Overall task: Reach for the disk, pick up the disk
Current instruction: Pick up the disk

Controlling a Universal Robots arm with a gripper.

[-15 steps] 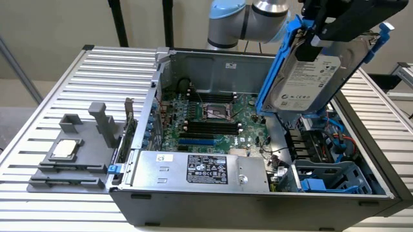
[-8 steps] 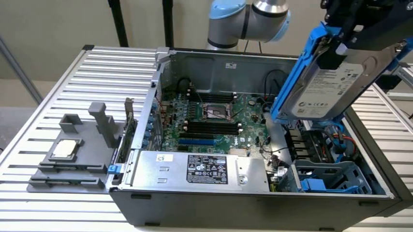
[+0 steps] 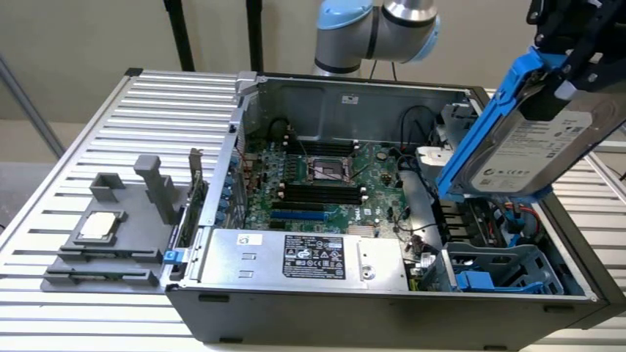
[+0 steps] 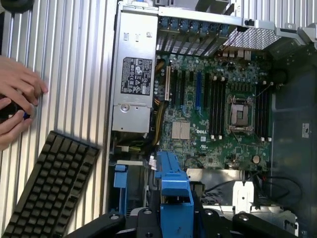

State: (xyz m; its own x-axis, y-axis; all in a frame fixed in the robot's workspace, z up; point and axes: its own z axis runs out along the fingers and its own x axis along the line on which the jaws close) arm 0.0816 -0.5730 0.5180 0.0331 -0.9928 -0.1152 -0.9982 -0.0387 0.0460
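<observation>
Open computer case (image 3: 391, 308) on slatted surface (image 3: 88, 132); disk (image 3: 533, 150) at upper right of exterior view, lifted clear above blue drive cage (image 3: 499, 275) at lower right; tool (image 3: 572, 44) pinching disk at its upper end, blue rails along both edges; disk's long axis steep, tilted, upper end leaning toward frame's right, labelled face toward camera; judgement: keep grip firm, lift straight along long axis, avoid snagging cables; person's hand (image 4: 17, 106) near keyboard (image 4: 49, 186).
</observation>
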